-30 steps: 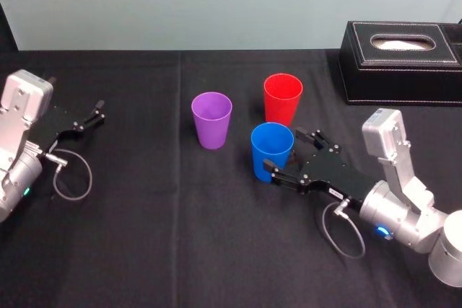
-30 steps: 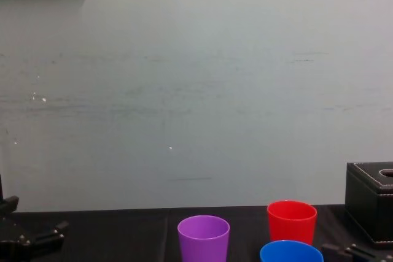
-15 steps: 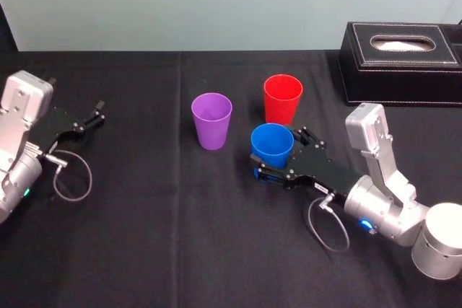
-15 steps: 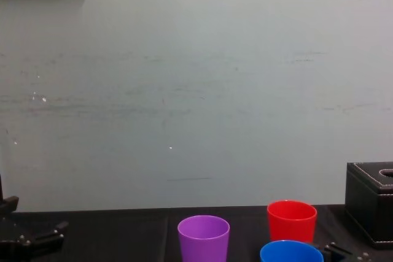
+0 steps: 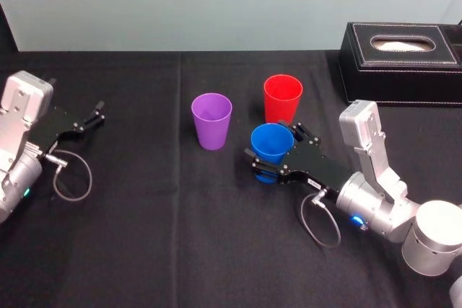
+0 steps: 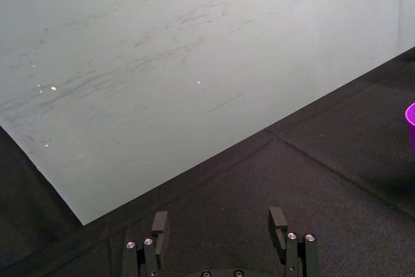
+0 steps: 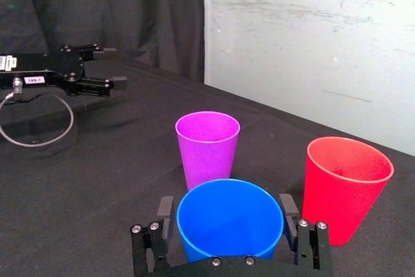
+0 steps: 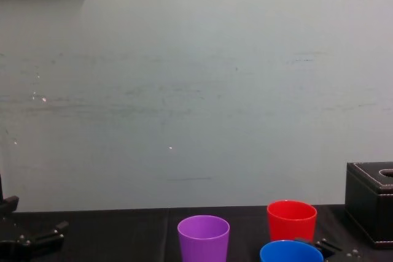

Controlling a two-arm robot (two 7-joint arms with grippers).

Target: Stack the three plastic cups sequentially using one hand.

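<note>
Right end effector (image 5: 275, 151) wide astride blue cup (image 5: 268, 142) (red cup (image 5: 282, 99) just beyond); left end effector (image 5: 97, 112) wide, parked

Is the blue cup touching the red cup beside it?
Apart. In the right wrist view a strip of black cloth shows between the blue cup and the red cup; the right gripper straddles only the blue one.
</note>
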